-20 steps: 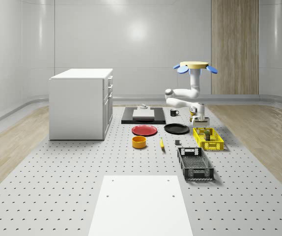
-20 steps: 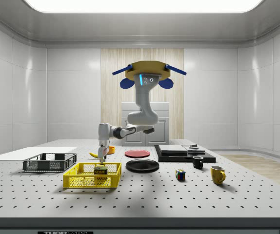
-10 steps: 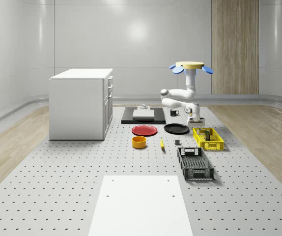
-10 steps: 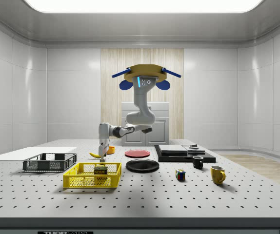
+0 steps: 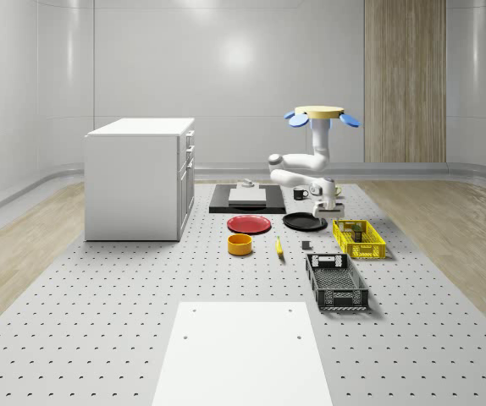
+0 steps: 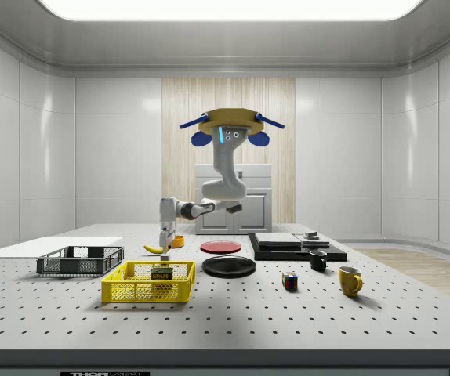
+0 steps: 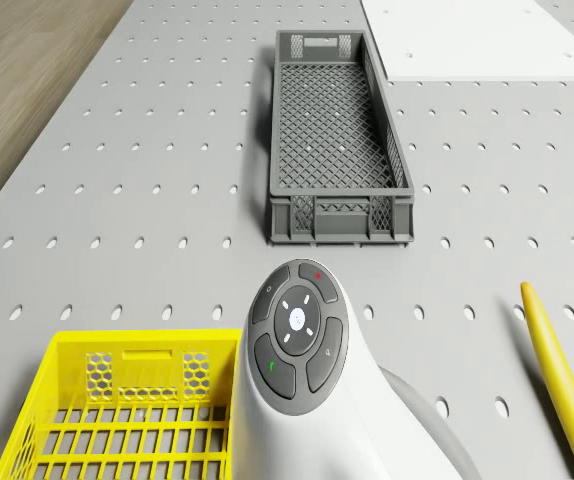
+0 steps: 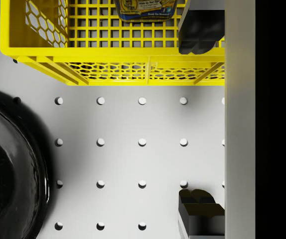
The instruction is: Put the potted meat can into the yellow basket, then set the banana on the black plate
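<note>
The potted meat can [image 6: 161, 274] is being seen resting inside the yellow basket [image 6: 148, 283] in the side view. In the wrist view, the pincer [image 8: 199, 122] is being held wide and empty over the tabletop [image 8: 133, 149] between basket and black plate [image 8: 8, 169]. The banana [image 7: 559, 380] is being shown lying on the tabletop by the drone view, while the drone [image 5: 319, 114] is being kept hovering above the far end.

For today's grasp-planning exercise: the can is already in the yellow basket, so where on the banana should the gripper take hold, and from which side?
Grip the banana at its middle, coming straight down from above. It lies flat on the table, long and narrow, between the orange bowl and the black crate, so its thin width suits the fingers set across it.
</note>
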`<state>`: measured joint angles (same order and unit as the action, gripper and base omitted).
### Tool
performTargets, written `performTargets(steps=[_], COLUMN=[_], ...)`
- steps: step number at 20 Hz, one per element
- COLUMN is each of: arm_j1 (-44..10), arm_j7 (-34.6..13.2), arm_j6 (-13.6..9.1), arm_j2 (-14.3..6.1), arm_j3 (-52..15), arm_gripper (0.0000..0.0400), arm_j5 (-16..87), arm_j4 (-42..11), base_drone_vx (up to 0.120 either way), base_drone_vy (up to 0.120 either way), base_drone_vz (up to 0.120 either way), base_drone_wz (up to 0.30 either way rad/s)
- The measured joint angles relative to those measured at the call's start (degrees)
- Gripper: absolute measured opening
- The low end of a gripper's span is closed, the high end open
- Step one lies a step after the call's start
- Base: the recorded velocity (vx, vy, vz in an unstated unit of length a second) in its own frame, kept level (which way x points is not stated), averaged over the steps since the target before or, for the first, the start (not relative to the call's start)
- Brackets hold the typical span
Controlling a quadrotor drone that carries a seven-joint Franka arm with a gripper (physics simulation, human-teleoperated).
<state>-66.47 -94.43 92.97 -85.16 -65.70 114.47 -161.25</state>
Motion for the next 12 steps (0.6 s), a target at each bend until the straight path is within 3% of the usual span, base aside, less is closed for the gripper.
performTargets(steps=[12], arm_j1=[0.1], arm_j7=[0.1], arm_j6=[-0.2], arm_j2=[0.2], arm_j3=[0.0], arm_gripper=[0.04], arm_j5=[0.1], arm_j4=[0.0], base_drone_vx=[0.0], base_drone_vy=[-0.12], base_drone_vz=[0.0], base_drone_wz=[0.0])
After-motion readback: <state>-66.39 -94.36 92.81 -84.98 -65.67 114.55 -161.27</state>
